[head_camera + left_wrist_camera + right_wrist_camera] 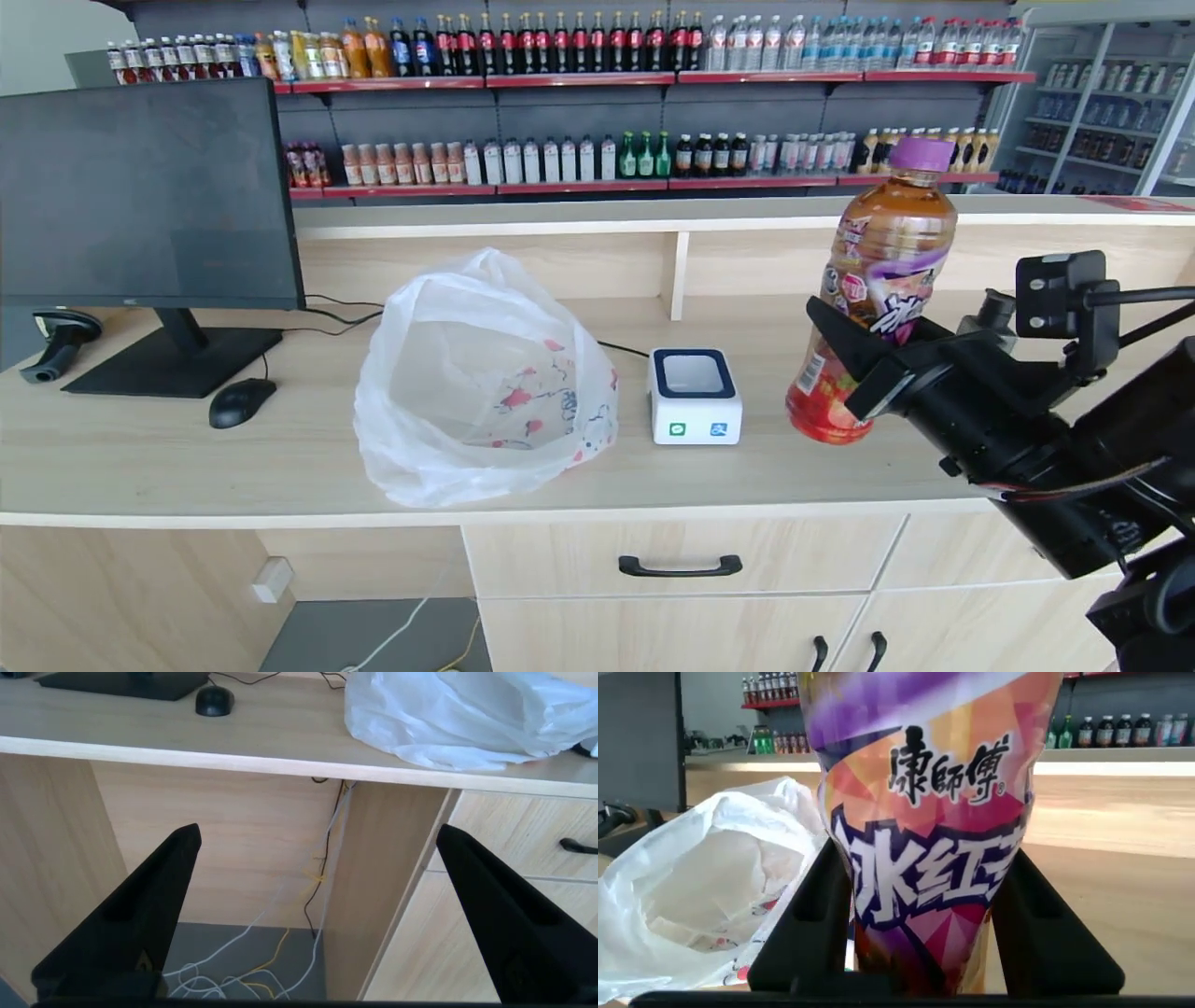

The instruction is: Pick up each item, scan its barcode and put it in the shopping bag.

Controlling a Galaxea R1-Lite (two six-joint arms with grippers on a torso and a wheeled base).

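Closed on the lower body of a tall plastic bottle (887, 252) of amber tea with a purple cap, my right gripper (845, 364) holds it nearly upright over the pale wooden counter (280, 457), right of the white box scanner (695, 397). Full, it should be weighty and its glossy label (924, 859) slick, so I judge a firm mid-body grip best. My left gripper (318, 915) hangs wide open, empty, higher than the counter top.

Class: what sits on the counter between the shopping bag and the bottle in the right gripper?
The white barcode scanner, apart from both the shopping bag and the bottle, as seen in the head view.
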